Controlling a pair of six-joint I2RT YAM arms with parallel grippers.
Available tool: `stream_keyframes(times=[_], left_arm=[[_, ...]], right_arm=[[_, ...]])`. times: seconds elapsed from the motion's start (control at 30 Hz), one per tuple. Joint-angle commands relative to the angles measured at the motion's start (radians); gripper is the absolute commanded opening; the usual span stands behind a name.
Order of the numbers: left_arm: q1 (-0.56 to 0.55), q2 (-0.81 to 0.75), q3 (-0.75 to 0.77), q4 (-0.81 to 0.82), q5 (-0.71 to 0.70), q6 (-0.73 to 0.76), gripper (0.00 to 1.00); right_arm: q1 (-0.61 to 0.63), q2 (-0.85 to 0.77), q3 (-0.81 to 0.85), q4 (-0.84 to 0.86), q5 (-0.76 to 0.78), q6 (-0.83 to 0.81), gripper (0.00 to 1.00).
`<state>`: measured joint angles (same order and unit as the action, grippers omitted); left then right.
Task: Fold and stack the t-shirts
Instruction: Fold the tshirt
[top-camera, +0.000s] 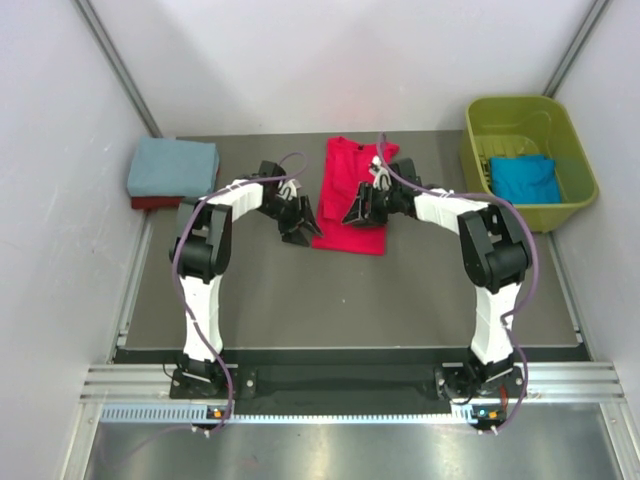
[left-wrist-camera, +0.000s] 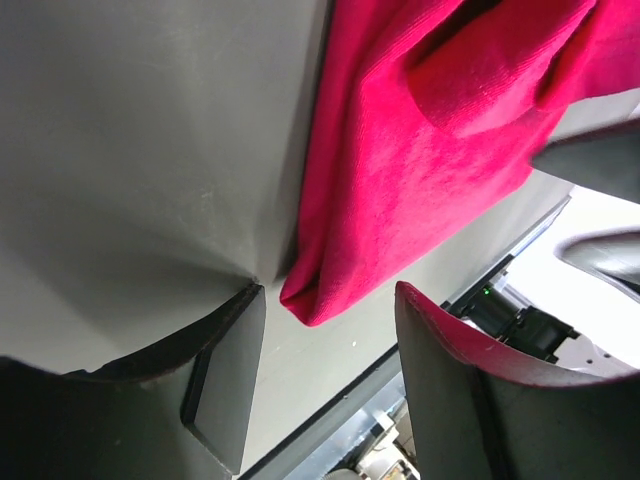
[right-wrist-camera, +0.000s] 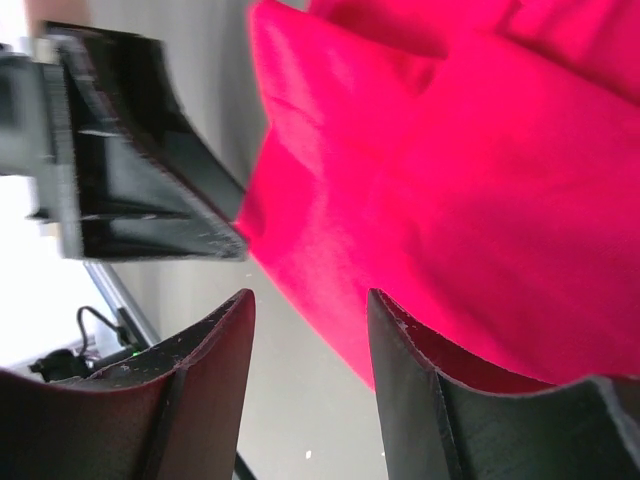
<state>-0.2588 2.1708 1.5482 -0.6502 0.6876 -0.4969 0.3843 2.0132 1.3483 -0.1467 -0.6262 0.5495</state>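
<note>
From above: the bright red t-shirt (top-camera: 350, 205) lies mid-table, toward the far side, folded into a long strip running near to far. The left gripper (top-camera: 297, 228) is down at its near left corner, and the right gripper (top-camera: 360, 210) is over its middle. Far left, the blue-grey t-shirt (top-camera: 172, 165) sits folded on the dark red t-shirt (top-camera: 148, 202) — that looks like the stack. Far right, the bright blue t-shirt (top-camera: 525, 180) waits in the green tub (top-camera: 512, 102).

Left wrist view: the jaws stand roughly half apart with nothing between them. The red corner comes to a point just beyond the gap, flat on the table (left-wrist-camera: 130, 150), touching neither finger.

Right wrist view: these jaws are part open too, and empty. The red edge runs across just past the fingertips and slips behind one finger, though I cannot tell if they touch. The left arm's black finger sits right at the cloth's corner, very near.

Now the risks. Close here and the left jaws may catch only the top layer, or miss the corner, and the fold would spill open. Lift unevenly and the strip twists. And the two grippers are crowded — a careless reach could knock one into the other.
</note>
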Motion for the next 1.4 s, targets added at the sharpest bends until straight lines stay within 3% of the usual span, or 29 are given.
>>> stream_keyframes(times=[0.0, 0.33, 0.53, 0.73, 0.93, 0.97, 1.1, 1.37], left_arm=[[-0.010, 0.038, 0.013, 0.035, -0.017, -0.005, 0.60], [-0.051, 0.034, -0.016, 0.069, 0.019, -0.037, 0.58], [-0.063, 0.038, -0.037, 0.078, 0.023, -0.051, 0.57], [-0.063, 0.034, -0.043, 0.074, 0.020, -0.057, 0.55], [-0.040, 0.035, -0.025, 0.040, -0.028, -0.029, 0.57], [-0.034, 0.050, -0.019, 0.038, -0.034, -0.023, 0.54], [-0.005, 0.080, 0.015, 0.026, -0.025, -0.017, 0.23], [0.015, 0.054, -0.019, -0.005, -0.020, 0.006, 0.20]], right_arm=[[0.008, 0.060, 0.032, 0.029, 0.017, -0.028, 0.49], [-0.018, 0.148, 0.144, -0.011, 0.088, -0.086, 0.49], [-0.073, 0.209, 0.355, -0.022, 0.112, -0.105, 0.49], [-0.108, 0.161, 0.385, -0.027, 0.118, -0.115, 0.49], [-0.131, 0.018, 0.252, -0.040, 0.074, -0.095, 0.49], [-0.134, 0.001, 0.229, -0.053, 0.071, -0.088, 0.49], [-0.139, -0.108, 0.039, -0.088, 0.045, -0.046, 0.50], [-0.156, -0.277, -0.268, -0.027, -0.013, 0.042, 0.52]])
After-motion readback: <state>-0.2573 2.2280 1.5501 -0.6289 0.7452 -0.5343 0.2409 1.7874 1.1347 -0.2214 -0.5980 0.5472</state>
